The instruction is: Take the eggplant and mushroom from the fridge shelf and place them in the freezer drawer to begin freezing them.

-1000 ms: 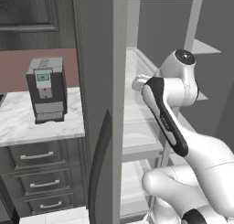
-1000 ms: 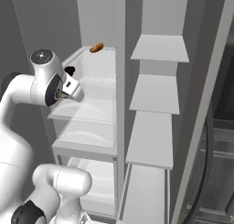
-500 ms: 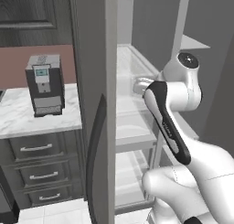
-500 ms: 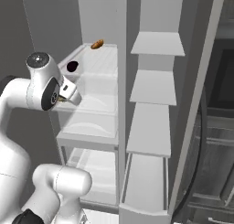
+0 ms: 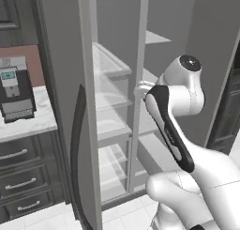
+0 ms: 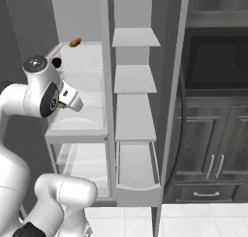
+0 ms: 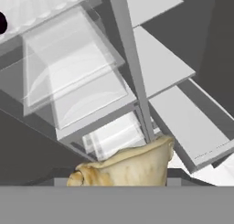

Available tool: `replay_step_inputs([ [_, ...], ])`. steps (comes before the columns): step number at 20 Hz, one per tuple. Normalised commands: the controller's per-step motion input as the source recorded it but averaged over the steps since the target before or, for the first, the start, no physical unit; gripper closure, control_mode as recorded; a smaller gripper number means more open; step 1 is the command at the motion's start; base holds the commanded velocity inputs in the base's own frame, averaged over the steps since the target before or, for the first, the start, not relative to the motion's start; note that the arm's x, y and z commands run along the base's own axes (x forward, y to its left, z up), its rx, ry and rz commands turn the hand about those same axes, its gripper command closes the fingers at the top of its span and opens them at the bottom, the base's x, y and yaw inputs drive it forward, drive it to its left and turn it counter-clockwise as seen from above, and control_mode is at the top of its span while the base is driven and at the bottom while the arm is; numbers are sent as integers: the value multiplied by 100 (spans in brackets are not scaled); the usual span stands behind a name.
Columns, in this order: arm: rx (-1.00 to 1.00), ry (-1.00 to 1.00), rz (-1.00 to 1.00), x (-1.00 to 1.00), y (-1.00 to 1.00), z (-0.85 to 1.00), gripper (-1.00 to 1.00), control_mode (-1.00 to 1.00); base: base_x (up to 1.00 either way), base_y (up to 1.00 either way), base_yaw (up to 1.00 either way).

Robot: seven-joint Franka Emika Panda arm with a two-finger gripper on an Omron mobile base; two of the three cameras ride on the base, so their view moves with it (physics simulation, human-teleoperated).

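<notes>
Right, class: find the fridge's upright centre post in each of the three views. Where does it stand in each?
Left base view: the centre post runs top to bottom just right of middle, behind the arm.
Right base view: left of middle, right of the clear shelves.
Hand view: slanting from top centre down to lower middle.
Shared landmark: the grey shelves stacked on its right.

The base is swinging rightward, so both base views are shifting: the coffee machine (image 5: pixel 16 94) and the desk (image 5: pixel 28 126) are sliding toward the left edge of the left base view, while dark cabinet doors (image 6: pixel 213 139) and a cabinet drawer (image 6: pixel 137 175) are coming into the right base view. The arm (image 5: pixel 180 90) is pulling back from the fridge shelf (image 6: pixel 80 122), and the end effector (image 6: pixel 72 101) is carrying the mushroom (image 7: pixel 123 166) along with it.
</notes>
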Motion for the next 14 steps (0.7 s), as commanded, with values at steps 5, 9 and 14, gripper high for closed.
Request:
replay_step_inputs([
  [5,0,0,0,0,0,0,100,100,-33,0,-39],
  [9,0,1,-25,-19,-23,-20,100,-100,0,0,0],
  [14,0,11,-18,5,-53,-37,100,-100,0,0,0],
])
